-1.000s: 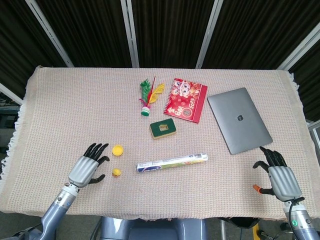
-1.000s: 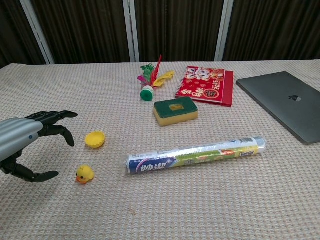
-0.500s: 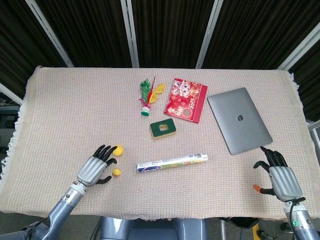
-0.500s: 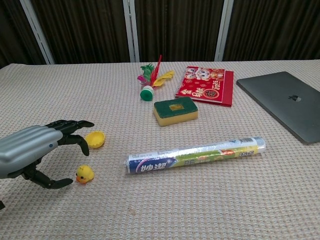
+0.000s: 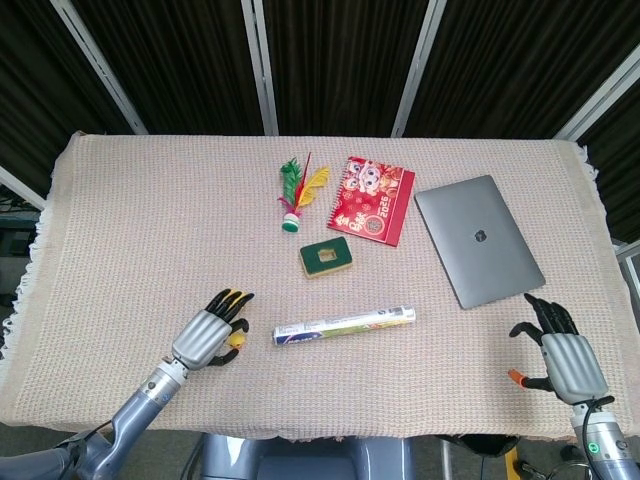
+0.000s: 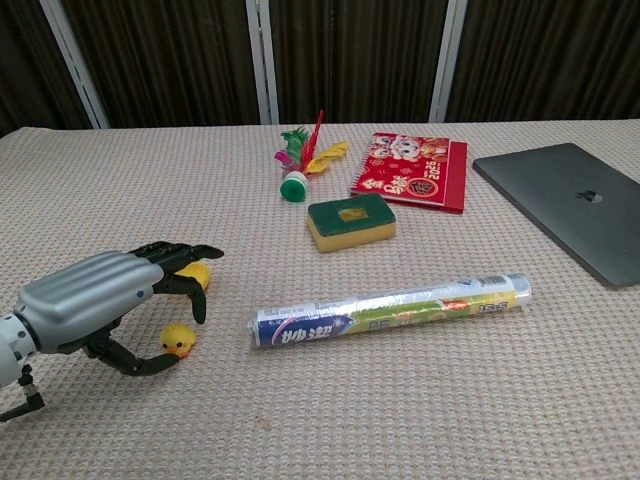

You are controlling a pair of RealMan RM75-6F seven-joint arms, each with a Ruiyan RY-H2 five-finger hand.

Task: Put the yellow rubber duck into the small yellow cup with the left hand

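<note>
The small yellow rubber duck (image 6: 178, 340) sits on the cloth near the front left, also seen from above as the duck (image 5: 236, 340). My left hand (image 6: 105, 305) arches over it, fingers apart, with the thumb curled just below the duck and the other fingers above it. No finger clearly closes on the duck. The small yellow cup (image 6: 196, 274) stands just behind the duck, mostly hidden by the fingertips; only a sliver of the cup (image 5: 238, 297) shows from the head view. My right hand (image 5: 566, 362) hovers spread and empty near the front right edge.
A foil-wrap roll (image 6: 390, 305) lies right of the duck. Behind it are a green sponge (image 6: 351, 221), a feather shuttlecock (image 6: 298, 165), a red calendar (image 6: 412, 172) and a closed grey laptop (image 6: 575, 208). The table's front edge (image 5: 300, 432) runs close below my left hand.
My left hand has slid right and forward, from beside the duck to over it, now covering most of the cup. The duck has shifted only slightly. The right hand stays put.
</note>
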